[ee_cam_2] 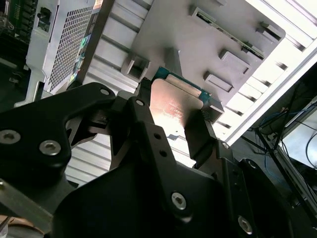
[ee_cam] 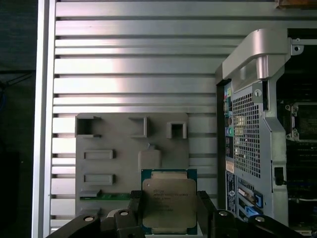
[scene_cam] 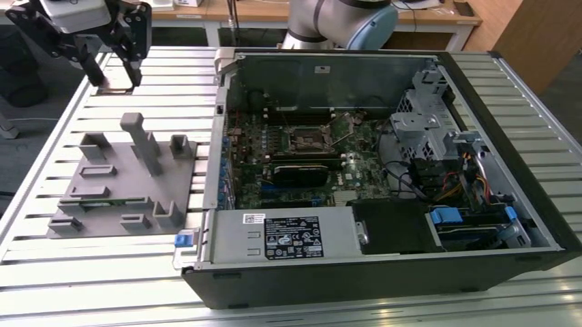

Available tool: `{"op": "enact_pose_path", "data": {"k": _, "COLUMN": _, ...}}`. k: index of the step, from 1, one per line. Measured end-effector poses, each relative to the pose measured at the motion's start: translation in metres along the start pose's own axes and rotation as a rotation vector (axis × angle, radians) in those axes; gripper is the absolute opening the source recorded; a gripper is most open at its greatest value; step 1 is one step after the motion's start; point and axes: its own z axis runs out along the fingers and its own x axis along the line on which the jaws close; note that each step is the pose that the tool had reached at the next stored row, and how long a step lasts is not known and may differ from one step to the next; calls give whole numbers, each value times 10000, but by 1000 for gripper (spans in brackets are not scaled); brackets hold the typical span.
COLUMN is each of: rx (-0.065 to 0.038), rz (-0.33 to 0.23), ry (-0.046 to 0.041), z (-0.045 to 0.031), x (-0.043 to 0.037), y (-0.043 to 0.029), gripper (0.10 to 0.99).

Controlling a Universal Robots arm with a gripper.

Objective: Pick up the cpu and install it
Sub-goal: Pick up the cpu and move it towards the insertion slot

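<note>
The tool (scene_cam: 114, 73) grips the cpu (ee_cam: 168, 201) by two opposite edges. It hangs over the slatted surface (scene_cam: 54, 136) at the exterior view's far left, beyond the gray holder (scene_cam: 127, 177). The open computer case (scene_cam: 382, 163) lies to the exterior view's right.

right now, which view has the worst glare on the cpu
First wrist view: cpu lid evenly lit, bright bands on the slatted table; second wrist view: worst, a warm sheen across the lid, slats beyond blown out white; exterior view: computer case interior dim.
</note>
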Motion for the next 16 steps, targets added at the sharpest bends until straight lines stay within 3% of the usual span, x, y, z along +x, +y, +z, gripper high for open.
{"op": "enact_pose_path", "data": {"k": 16, "rx": -22, "rz": 0, "ry": 1, "z": 5, "x": -131, "y": 2, "gripper": 525}}
